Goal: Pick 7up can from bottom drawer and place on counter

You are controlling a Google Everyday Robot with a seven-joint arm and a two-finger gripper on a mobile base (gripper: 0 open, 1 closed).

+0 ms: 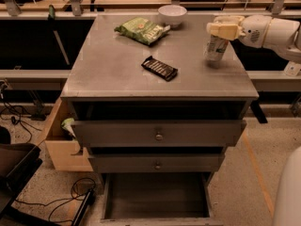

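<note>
The 7up can point(216, 49), silvery with green markings, is held just above the grey counter point(117, 65) near its right edge. My gripper point(224, 30) reaches in from the right and is shut on the can's top, with the white arm point(273, 32) behind it. The bottom drawer point(155, 197) is pulled fully open at floor level, and its dark floor holds nothing.
A green snack bag point(141, 29) and a white bowl point(172, 14) sit at the back of the counter, and a dark ribbed packet point(160, 68) lies mid-counter. The two upper drawers point(157, 133) are slightly open. A pale wooden box point(59, 147) stands at the left, with cables on the floor.
</note>
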